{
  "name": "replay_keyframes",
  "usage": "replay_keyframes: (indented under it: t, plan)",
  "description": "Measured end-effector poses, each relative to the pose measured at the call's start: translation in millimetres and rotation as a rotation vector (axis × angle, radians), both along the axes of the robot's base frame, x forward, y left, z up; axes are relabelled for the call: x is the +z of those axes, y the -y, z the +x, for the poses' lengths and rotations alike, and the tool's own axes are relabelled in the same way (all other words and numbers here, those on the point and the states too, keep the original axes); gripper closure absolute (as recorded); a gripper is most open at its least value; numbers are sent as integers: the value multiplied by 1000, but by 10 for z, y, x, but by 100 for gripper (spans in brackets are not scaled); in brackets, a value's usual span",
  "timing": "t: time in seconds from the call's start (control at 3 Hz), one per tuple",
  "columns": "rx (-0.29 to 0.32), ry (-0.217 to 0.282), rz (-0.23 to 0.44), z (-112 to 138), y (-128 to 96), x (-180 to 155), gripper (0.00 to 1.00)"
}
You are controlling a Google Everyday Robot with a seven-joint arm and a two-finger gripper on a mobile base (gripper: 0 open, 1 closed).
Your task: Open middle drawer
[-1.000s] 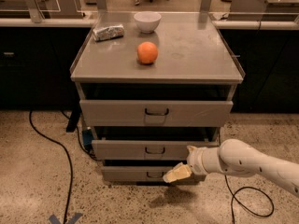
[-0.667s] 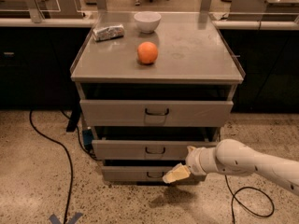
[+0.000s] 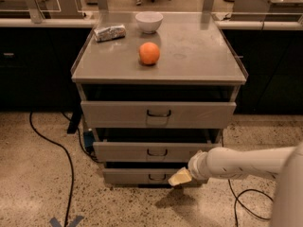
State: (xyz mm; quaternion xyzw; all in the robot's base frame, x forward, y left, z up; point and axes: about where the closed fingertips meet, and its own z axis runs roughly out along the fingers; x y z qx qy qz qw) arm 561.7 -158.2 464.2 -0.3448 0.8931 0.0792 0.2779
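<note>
The grey cabinet (image 3: 158, 74) has three drawers stacked. The middle drawer (image 3: 128, 152) is a flat grey front with a small dark loop handle (image 3: 156, 152) at its centre and a dark gap above it. My gripper (image 3: 180, 178) is on the end of the white arm (image 3: 236, 163), which reaches in from the right. It hangs low in front of the bottom drawer (image 3: 130, 176), below and right of the middle handle and apart from it. It holds nothing that I can see.
On the cabinet top are an orange (image 3: 149, 53), a white bowl (image 3: 149, 21) and a silver packet (image 3: 110, 32). Black cables (image 3: 61, 150) run over the speckled floor at left and at right (image 3: 246, 200). Dark counters stand behind on both sides.
The arm has clearly shifted, and the gripper stays in front of the bottom drawer. The drawers have not moved.
</note>
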Motion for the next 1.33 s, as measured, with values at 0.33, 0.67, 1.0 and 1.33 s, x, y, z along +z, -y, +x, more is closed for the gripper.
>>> replay_keyframes:
  t: [0.33,0.67,1.0,1.33]
  plan:
    - [-12,48,-51,207,69,-8,0]
    - [-12,48,-51,208,69,-8,0]
    - [-13,75,-20,369,13,24,0]
    - [-10,91,10,634,-77,-47,0]
